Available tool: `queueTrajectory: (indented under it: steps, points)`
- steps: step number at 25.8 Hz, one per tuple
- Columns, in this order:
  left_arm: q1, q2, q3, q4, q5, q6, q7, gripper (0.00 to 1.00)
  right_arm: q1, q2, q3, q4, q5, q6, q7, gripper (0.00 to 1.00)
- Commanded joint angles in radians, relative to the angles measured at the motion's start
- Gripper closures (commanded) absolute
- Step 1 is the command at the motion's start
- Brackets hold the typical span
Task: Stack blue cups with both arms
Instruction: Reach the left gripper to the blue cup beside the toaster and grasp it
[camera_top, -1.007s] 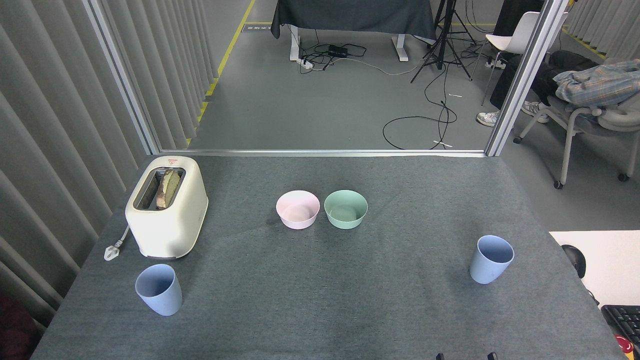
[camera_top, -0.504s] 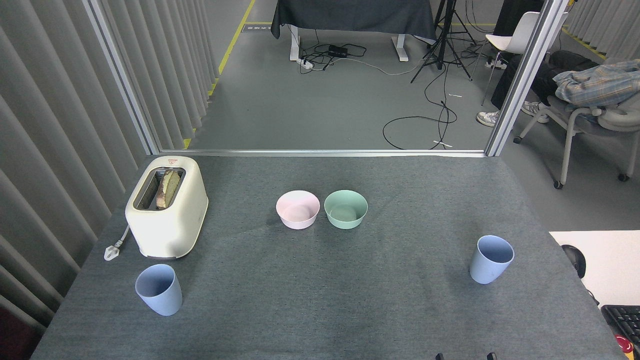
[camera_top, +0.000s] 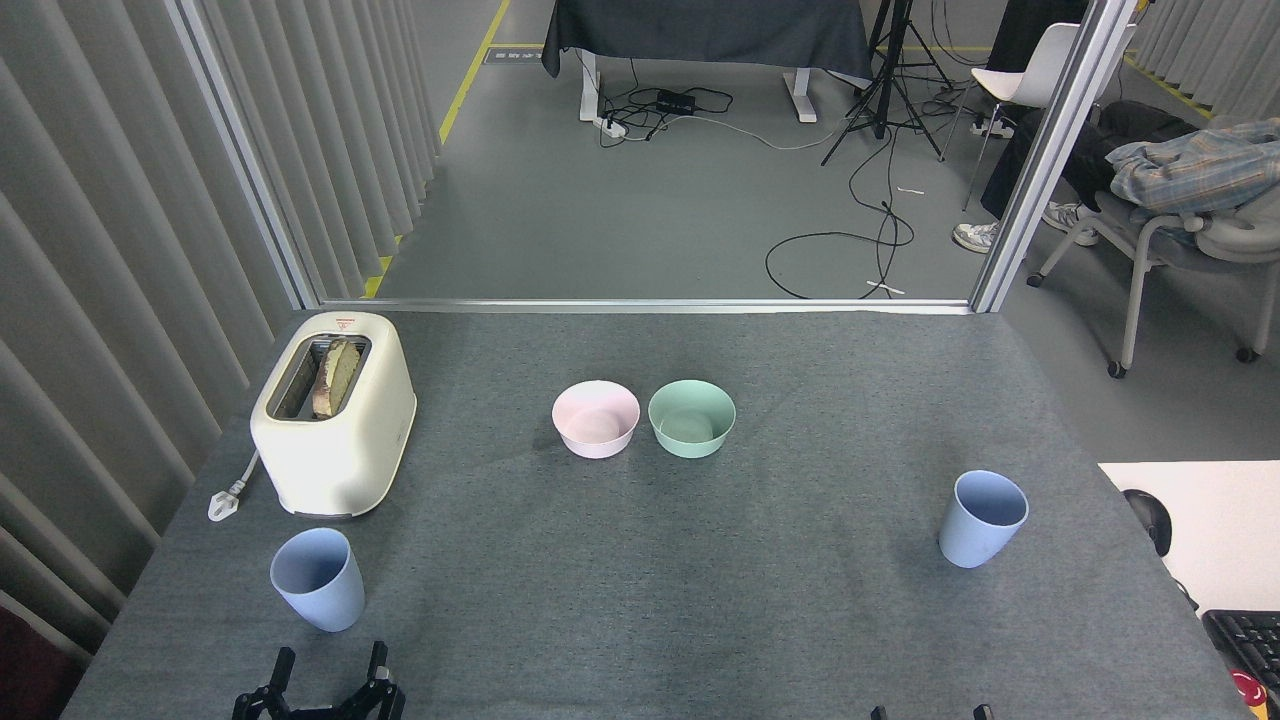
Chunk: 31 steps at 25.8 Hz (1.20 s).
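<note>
Two pale blue cups stand upright and far apart on the grey table. The left blue cup (camera_top: 318, 579) is near the front left, just in front of the toaster. The right blue cup (camera_top: 982, 519) is at the right side. My left gripper (camera_top: 332, 664) rises from the bottom edge just below the left cup, its black fingers (camera_top: 284, 668) spread and nothing between them. Only two small black tips of my right gripper (camera_top: 932, 712) show at the bottom edge, well below the right cup.
A cream toaster (camera_top: 335, 412) holding bread stands at the left, its plug (camera_top: 226, 500) lying beside it. A pink bowl (camera_top: 596, 419) and a mint-green bowl (camera_top: 691, 419) sit side by side mid-table. A white desk (camera_top: 1215, 525) with a keyboard (camera_top: 1248, 640) adjoins the right edge.
My left gripper has come up into view at the bottom left, below the left cup. The cups, the bowls and the right gripper's tips have not moved.
</note>
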Motion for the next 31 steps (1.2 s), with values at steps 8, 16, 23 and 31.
queueTrajectory:
  steps: [8, 16, 23, 31]
  points:
    - [-0.137, 0.017, 0.002, 0.158, 0.01, 0.034, 0.001, 0.0, 0.0, 0.0, 0.001, 0.003, 0.001, 0.002, 0.001, 0.0]
    - [-0.247, 0.036, 0.003, 0.281, 0.016, 0.035, 0.002, 0.0, -0.008, 0.002, 0.001, 0.017, 0.001, 0.002, 0.001, 0.0]
    - [-0.313, 0.039, 0.002, 0.359, 0.016, 0.035, 0.004, 0.0, -0.012, 0.009, 0.001, 0.032, 0.001, 0.002, 0.001, 0.0]
    - [-0.325, 0.037, -0.009, 0.362, 0.002, 0.034, 0.014, 0.59, -0.02, 0.009, -0.001, 0.034, 0.001, 0.002, 0.001, 0.0]
